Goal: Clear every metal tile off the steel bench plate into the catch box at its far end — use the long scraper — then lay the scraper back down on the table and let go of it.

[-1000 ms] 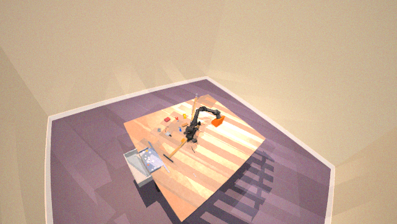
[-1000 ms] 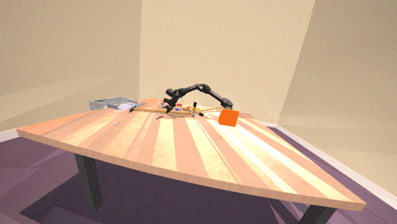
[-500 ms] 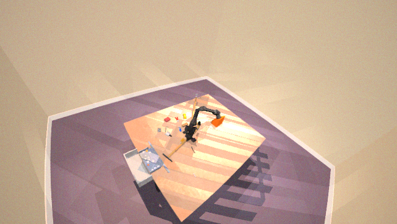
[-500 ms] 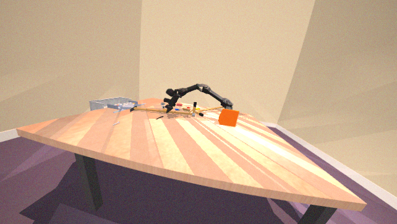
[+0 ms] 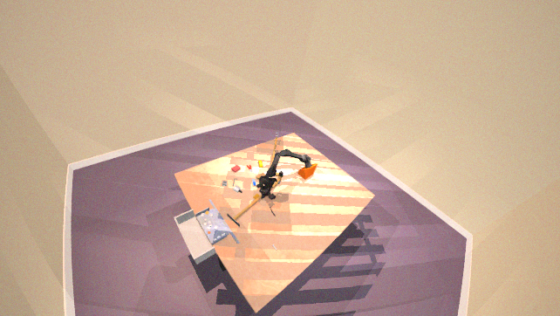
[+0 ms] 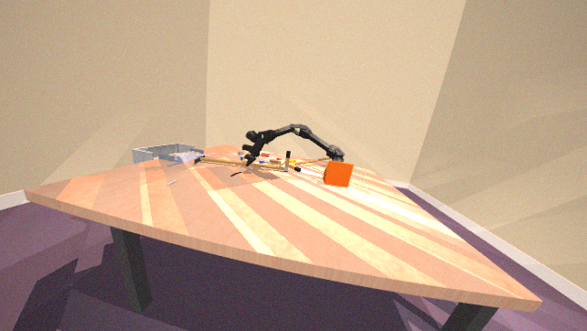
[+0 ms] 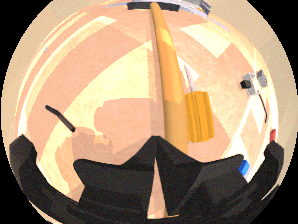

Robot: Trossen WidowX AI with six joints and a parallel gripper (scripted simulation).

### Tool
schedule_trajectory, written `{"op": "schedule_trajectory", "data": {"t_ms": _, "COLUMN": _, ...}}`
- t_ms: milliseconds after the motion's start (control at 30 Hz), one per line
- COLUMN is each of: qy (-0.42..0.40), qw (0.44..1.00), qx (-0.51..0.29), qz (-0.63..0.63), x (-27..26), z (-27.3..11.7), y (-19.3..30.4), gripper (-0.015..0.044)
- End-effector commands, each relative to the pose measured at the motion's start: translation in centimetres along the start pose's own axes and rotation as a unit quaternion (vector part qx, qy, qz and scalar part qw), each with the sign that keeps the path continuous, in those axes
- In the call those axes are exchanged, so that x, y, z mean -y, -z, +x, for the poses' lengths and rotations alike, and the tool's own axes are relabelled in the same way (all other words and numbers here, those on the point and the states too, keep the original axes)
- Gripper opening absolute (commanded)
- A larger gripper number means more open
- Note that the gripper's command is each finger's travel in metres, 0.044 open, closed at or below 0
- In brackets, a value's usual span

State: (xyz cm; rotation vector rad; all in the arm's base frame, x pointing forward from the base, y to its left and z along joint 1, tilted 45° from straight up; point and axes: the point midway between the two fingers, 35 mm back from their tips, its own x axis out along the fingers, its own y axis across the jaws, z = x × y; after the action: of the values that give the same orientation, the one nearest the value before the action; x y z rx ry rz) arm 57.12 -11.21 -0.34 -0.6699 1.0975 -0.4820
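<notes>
The long scraper lies on the table, its wooden handle (image 5: 246,209) (image 6: 224,161) (image 7: 169,65) running from near my gripper to a dark blade (image 5: 234,220) (image 7: 140,6) beside the plate. Several small pale and orange tiles (image 5: 209,232) lie scattered on the grey-blue bench plate (image 5: 222,231). The pale catch box (image 5: 195,237) (image 6: 141,155) is at the plate's far side, past the table edge; no tiles can be made out in it. My gripper (image 5: 262,195) (image 6: 249,162) (image 7: 156,145) is shut with nothing between its fingertips. It is above the near part of the handle, which passes under the fingers in the wrist view.
A yellow-handled screwdriver (image 7: 200,116) lies right beside the scraper handle. A black bent tool (image 7: 60,118) lies on the other side. A blue block (image 7: 244,167), a red block (image 5: 235,168) and a yellow block (image 5: 261,164) lie nearby. An orange block (image 5: 308,171) (image 6: 338,174) is by the arm's base.
</notes>
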Motion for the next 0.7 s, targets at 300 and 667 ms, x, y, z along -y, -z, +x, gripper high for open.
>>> {"op": "schedule_trajectory", "data": {"t_ms": 300, "qy": 0.000, "qw": 1.000, "qx": 0.000, "qz": 0.000, "x": 0.7, "z": -0.5, "y": -0.4, "gripper": 0.0000}}
{"op": "schedule_trajectory", "data": {"t_ms": 667, "qy": -0.002, "qw": 1.000, "qx": 0.000, "qz": 0.001, "x": 0.6, "z": -4.3, "y": -2.3, "gripper": 0.0000}}
